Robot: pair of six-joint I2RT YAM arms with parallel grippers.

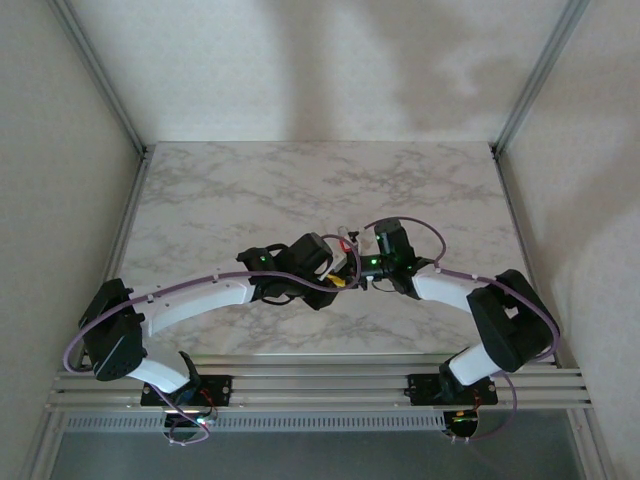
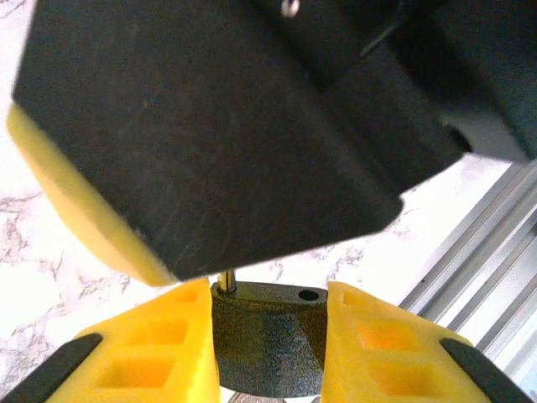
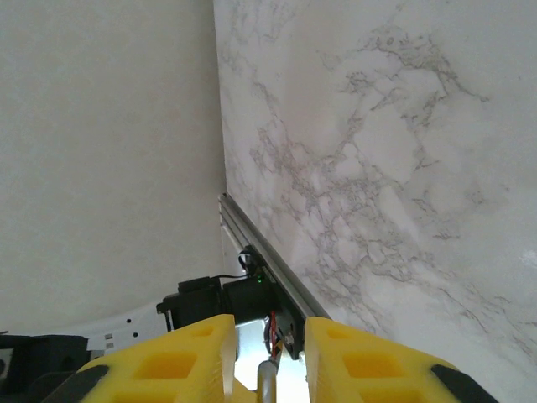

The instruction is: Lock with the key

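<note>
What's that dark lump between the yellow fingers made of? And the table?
The dark grey padlock body looks like cast metal: matte and grainy, with a shiny steel pin rising from it. The white grey-veined tabletop looks like polished marble, though it may be a printed laminate.

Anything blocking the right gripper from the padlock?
Nothing visible: left gripper clamps the padlock, right gripper sits close over it, and a thin metal pin enters the padlock's top beneath it. Whether it is key or shackle is unclear.
</note>
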